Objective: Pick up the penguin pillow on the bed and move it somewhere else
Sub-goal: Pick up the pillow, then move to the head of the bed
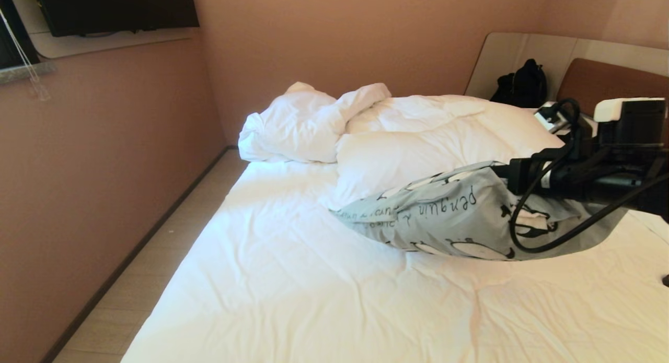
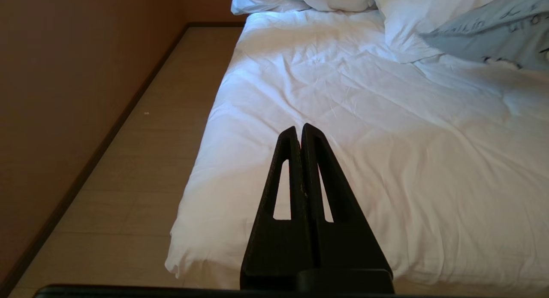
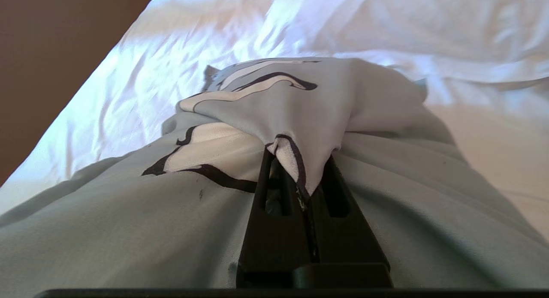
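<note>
pale blue-grey penguin pillow (image 1: 449, 217) pinched in right gripper (image 3: 306, 178) fingers, lifted partly off the bed (image 1: 292, 279). not yet set down elsewhere; left gripper (image 2: 299, 133) fingers together, idle.

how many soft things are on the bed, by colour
pale blue-grey: 1, the penguin pillow, pinched in the right gripper
white: 3, the bunched duvet and two plain pillows by the headboard
black: 1, the bag against the headboard
total: 5
</note>
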`<state>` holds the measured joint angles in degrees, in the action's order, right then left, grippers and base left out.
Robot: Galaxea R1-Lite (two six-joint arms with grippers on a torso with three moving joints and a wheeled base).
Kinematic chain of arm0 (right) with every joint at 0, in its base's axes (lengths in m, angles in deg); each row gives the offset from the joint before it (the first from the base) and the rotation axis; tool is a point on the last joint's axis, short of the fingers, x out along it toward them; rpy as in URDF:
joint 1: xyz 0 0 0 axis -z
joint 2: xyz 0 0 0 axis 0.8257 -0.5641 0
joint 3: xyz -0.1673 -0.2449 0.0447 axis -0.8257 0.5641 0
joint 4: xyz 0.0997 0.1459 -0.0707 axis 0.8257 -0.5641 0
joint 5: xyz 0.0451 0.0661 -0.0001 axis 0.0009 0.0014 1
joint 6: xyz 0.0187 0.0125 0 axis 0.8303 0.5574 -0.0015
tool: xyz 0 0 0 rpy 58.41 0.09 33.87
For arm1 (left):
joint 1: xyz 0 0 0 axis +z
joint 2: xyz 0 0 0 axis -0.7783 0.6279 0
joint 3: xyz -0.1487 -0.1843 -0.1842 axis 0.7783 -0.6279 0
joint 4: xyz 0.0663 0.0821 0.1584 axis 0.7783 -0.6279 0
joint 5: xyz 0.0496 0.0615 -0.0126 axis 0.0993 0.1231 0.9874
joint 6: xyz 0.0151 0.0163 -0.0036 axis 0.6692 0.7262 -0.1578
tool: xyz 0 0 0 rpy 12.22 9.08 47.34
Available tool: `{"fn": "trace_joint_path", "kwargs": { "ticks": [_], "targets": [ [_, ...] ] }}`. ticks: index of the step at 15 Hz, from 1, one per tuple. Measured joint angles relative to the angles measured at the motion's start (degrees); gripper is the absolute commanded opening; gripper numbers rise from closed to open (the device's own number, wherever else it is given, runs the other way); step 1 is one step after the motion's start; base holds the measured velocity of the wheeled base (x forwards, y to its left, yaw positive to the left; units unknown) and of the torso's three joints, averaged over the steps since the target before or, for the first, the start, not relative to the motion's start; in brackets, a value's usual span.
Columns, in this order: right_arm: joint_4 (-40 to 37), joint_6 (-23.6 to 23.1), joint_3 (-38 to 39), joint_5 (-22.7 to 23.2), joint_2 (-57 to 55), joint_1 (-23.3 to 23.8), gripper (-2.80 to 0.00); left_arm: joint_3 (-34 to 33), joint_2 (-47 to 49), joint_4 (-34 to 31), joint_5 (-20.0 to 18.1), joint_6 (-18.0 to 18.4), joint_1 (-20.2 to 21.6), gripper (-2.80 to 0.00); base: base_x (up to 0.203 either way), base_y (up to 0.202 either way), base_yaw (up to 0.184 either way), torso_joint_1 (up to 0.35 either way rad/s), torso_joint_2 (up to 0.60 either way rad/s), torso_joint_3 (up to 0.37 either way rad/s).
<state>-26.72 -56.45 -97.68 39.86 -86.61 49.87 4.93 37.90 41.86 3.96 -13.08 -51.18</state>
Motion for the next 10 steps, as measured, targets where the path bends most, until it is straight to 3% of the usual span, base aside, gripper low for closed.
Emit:
{"fn": "trace_joint_path", "kwargs": {
  "ticks": [10],
  "targets": [
    [2.0, -2.5, 0.9, 0.0, 8.5, 9.0, -2.8, 0.0, 0.0, 0.1, 0.0, 0.4, 0.0, -2.8, 0.0, 0.0, 0.0, 0.0, 0.0, 0.0]
  ]
}}
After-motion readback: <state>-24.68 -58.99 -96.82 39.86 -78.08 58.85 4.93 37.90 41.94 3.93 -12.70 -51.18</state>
